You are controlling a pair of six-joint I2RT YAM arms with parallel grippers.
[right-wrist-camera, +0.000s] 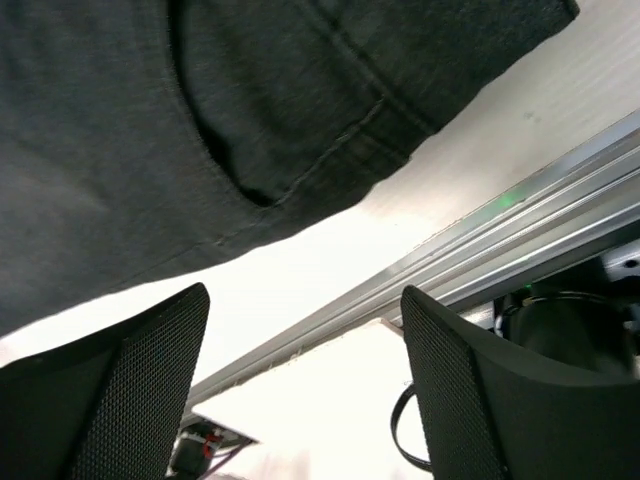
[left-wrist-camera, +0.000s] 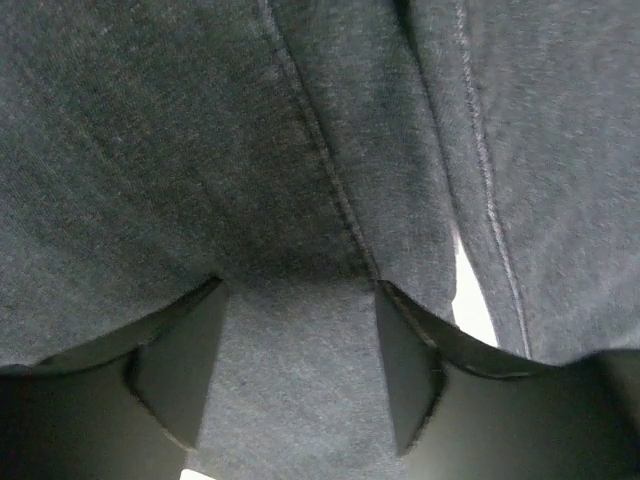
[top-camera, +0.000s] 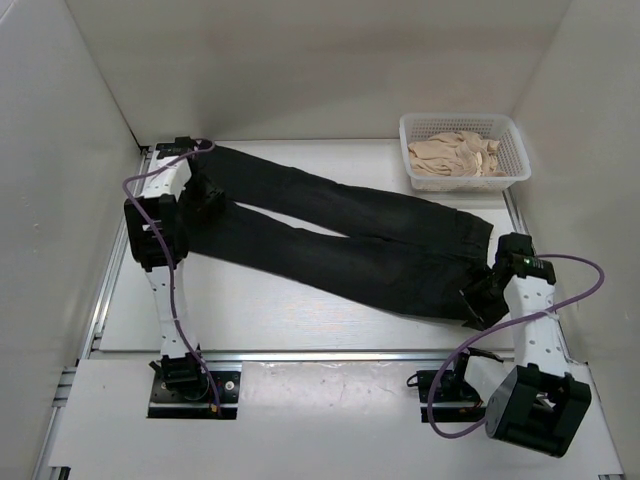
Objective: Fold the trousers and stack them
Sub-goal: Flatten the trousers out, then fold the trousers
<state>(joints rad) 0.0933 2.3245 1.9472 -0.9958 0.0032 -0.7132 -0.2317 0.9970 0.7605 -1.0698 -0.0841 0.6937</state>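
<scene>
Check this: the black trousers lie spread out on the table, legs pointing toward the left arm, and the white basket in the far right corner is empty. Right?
Not quite. The white basket isn't empty: it holds crumpled beige cloth, as the top external view shows. The black trousers do lie spread out on the table, legs pointing toward the left arm.

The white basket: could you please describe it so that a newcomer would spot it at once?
Start at the white table and look to its far right corner, beyond the waist end of the black trousers. A white mesh basket sits there; it alone holds crumpled beige cloth.
</scene>
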